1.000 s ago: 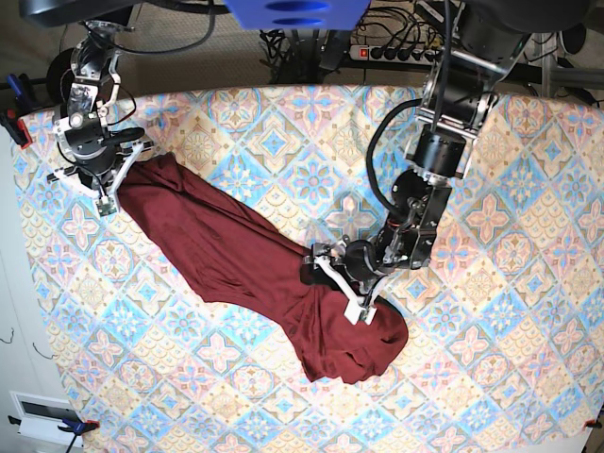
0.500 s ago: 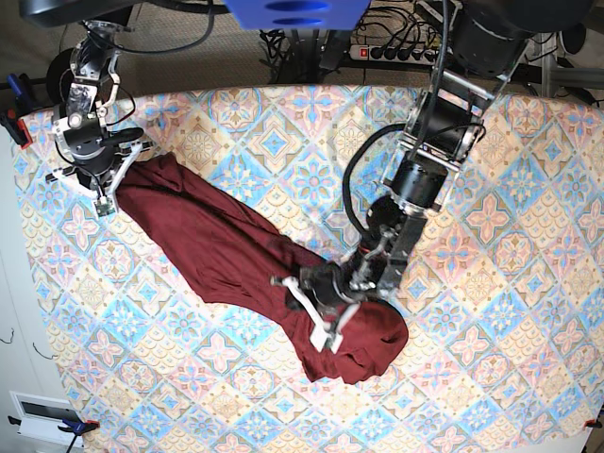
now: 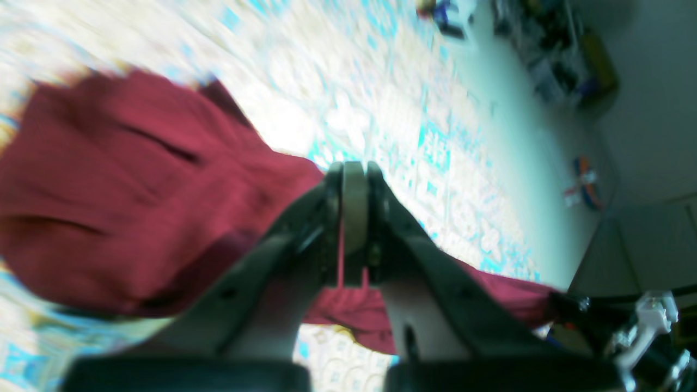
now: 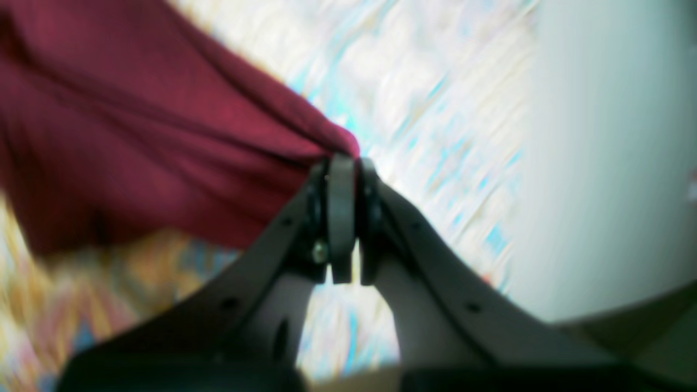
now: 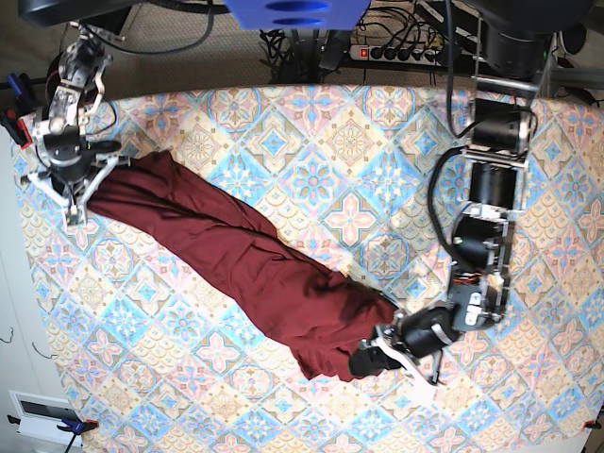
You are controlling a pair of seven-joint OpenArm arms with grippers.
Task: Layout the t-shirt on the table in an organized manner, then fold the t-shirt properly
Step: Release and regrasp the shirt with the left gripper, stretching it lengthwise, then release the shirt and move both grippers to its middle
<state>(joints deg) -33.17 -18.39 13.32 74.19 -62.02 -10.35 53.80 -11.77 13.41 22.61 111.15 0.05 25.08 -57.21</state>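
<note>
- While stretched diagonally across the table [image 5: 311,142], the t-shirt [image 5: 245,264] lies bunched lengthwise.
- Left gripper [image 5: 376,357] is shut on nothing above its lower end.
- Right gripper [image 5: 77,196] pinches its upper end.

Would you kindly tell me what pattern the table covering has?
The table covering shows pastel blue, pink and cream diamond tiles with floral motifs, clearest in the base view.

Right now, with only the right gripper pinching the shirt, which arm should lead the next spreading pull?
Probably right: the left gripper holds nothing; the right gripper sits near the table edge.
</note>
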